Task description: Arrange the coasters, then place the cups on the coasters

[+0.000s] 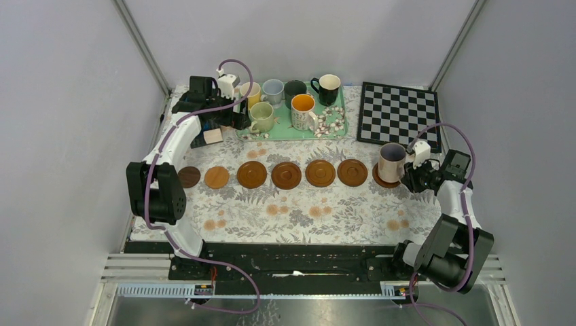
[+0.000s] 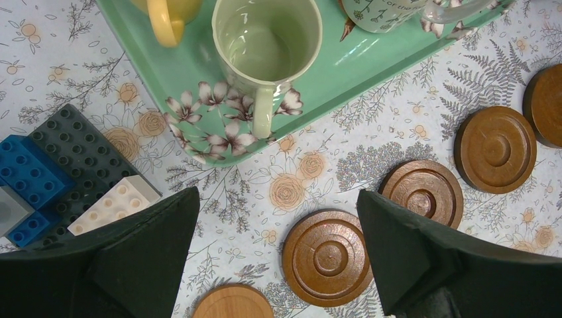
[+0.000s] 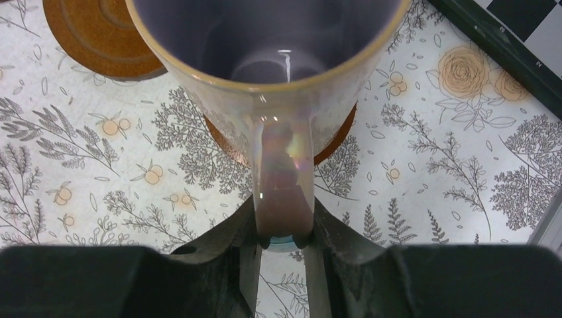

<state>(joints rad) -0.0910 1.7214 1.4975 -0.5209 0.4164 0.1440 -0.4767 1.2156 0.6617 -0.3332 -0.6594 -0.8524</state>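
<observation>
Several brown coasters lie in a row across the table, from a dark one (image 1: 189, 176) to one (image 1: 352, 172) on the right. At the row's right end a pinkish cup (image 1: 392, 161) stands over a further coaster (image 3: 335, 149). My right gripper (image 3: 283, 232) is shut on its handle (image 3: 283, 192). Several cups stand on the green floral tray (image 1: 339, 129), among them a pale green cup (image 2: 265, 46) and a floral cup (image 1: 303, 111). My left gripper (image 2: 277, 195) is open and holds nothing. It hangs over the tablecloth just in front of the tray's edge (image 2: 199, 79), by its front left corner.
A black-and-white checkerboard (image 1: 399, 115) lies at the back right, close behind the right gripper. Toy building blocks (image 2: 59, 172) sit left of the tray beside the left gripper. Grey walls close in the table on the left, back and right.
</observation>
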